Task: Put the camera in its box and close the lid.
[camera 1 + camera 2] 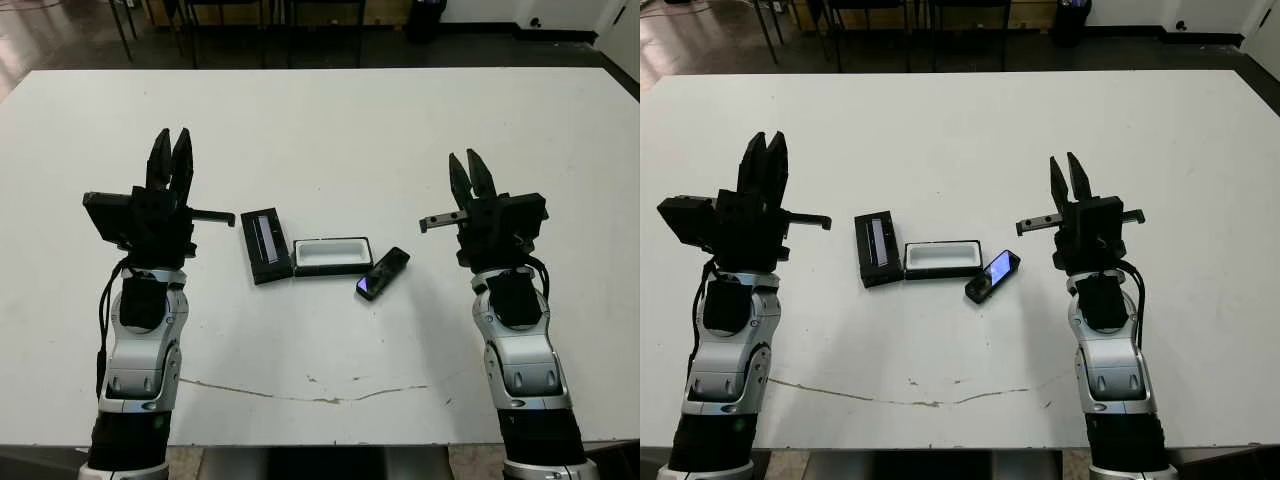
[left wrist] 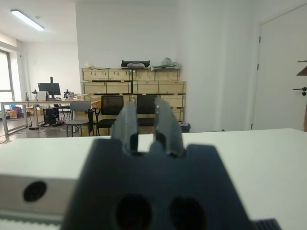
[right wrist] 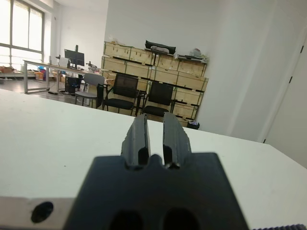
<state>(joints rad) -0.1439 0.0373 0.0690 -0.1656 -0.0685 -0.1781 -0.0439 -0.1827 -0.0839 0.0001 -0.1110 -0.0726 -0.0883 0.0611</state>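
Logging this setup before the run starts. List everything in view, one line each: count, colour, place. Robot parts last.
table: one, white, fills the view, faint scuff line near the front edge
lid: one, black with a greyish strip, lying flat at the box's left end
box: one, black walls and white lining, table centre, open and empty
camera: one, black with a glossy blue-purple end, lying angled just right of the box
chairs: several, black, beyond the table
crates: stacked, wooden, along the back wall
left hand: one, black, raised, holds nothing
right hand: one, black, raised, holds nothing

Left gripper: raised upright, fingers slightly parted, empty. Right gripper: raised upright, fingers slightly parted, empty.
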